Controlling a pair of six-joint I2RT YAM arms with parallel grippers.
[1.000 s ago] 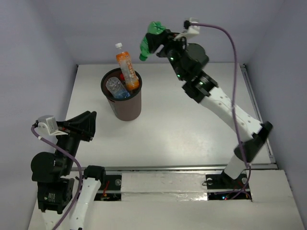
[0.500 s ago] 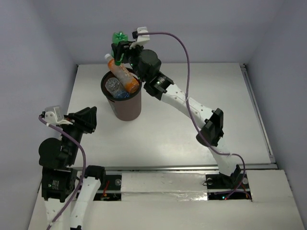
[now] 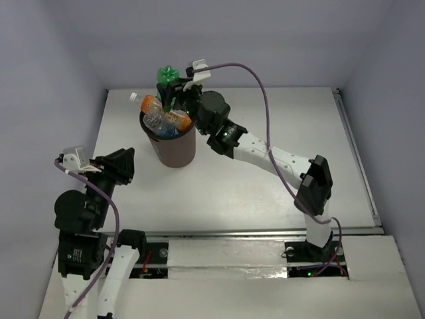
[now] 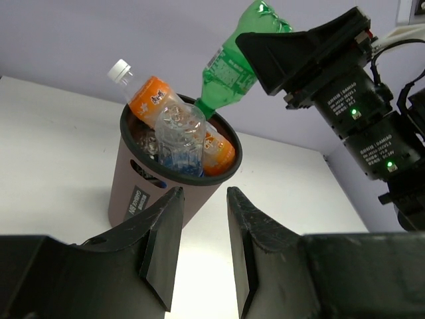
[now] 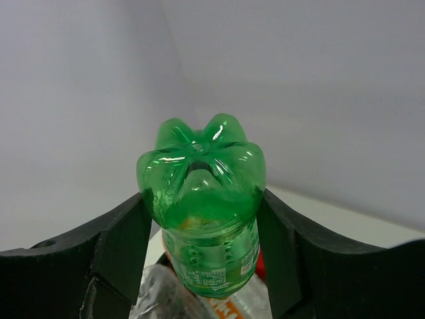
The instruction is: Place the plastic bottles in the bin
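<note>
We are pinching the green bottle (image 5: 202, 179) near its base in our right pincer (image 3: 173, 91), holding it upside down and tilted over the bin (image 3: 176, 150), with its neck dipping inside the rim. The orange bottle (image 4: 151, 97) is leaning out over the rim, white cap up, and a clear crumpled bottle (image 4: 179, 130) is lying against it inside the bin. The bin is standing upright on the white tabletop (image 3: 299, 113). Our left pincer (image 4: 201, 246) is hanging well apart from the bin, its fingers spread and gripping nothing.
</note>
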